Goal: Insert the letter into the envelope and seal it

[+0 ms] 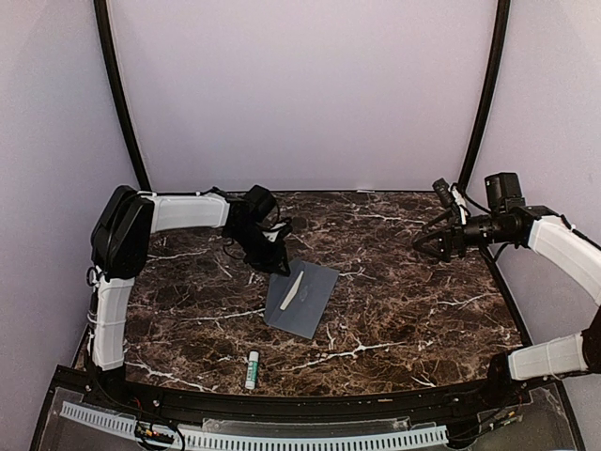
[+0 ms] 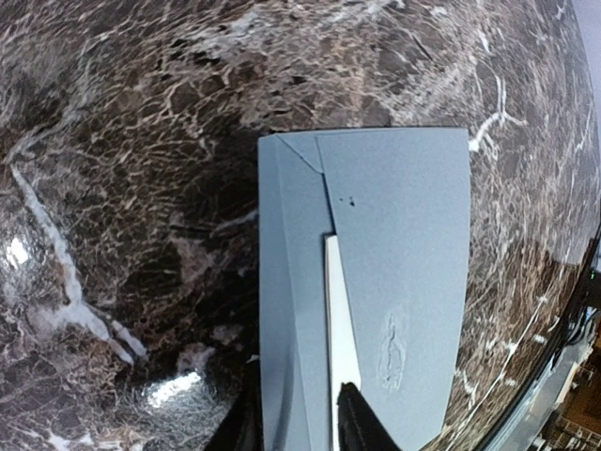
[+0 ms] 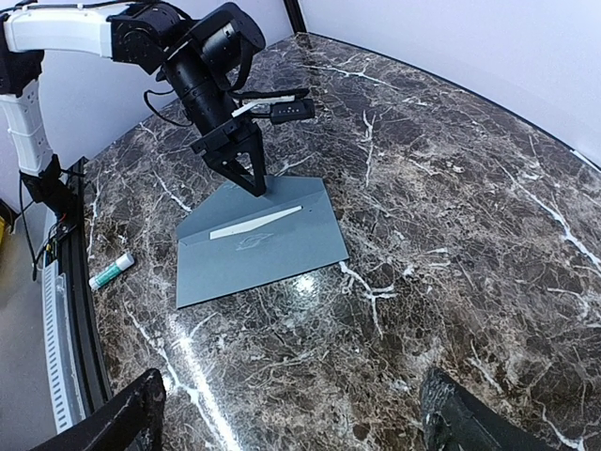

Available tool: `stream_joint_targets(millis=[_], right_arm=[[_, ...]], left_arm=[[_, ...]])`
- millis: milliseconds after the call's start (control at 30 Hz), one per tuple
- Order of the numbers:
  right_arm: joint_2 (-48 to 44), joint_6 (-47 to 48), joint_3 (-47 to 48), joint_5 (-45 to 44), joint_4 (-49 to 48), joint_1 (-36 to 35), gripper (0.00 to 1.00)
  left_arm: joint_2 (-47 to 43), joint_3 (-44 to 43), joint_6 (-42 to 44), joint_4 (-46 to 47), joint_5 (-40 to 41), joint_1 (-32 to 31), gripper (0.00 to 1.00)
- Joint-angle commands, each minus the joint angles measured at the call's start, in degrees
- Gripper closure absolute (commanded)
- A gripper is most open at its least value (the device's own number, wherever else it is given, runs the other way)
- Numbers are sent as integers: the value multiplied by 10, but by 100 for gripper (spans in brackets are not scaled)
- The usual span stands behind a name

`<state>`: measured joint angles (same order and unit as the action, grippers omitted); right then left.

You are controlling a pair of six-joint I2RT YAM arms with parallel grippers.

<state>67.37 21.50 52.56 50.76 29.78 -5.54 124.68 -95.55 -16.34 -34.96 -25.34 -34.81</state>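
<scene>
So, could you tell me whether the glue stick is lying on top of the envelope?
No, the glue stick lies on the bare table near its front edge, apart from the envelope.

A dark brown marble table veined with white fills the middle of the top view. In the lower left of the tabletop lies a small white stick with a green label, possibly glue. Pale lilac walls rise behind, with a black curved pole at the upper left.
</scene>
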Motion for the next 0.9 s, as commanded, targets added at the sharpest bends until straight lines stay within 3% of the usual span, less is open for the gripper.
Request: stream_joint_targets(millis=[0,167,233,433,667,867], right_arm=[[-5,9,4,9,-3,1,10],[2,12,5,8,-1,1,10],[3,13,6,9,2,1,10],[5,13,6,9,3,1,11],[13,15,8,10,5,1,11],[17,17,9,12,9,0,11]], left_arm=[[3,-30,-13,-36,25,-3,80],[6,-32,-16,-36,-2,-3,98],[3,-30,-26,-38,-4,-3,100],[-52,34,-112,51,3,-3,100],[-141,203,-291,295,10,-3,100],[-157,248,-344,345,18,-3,100]])
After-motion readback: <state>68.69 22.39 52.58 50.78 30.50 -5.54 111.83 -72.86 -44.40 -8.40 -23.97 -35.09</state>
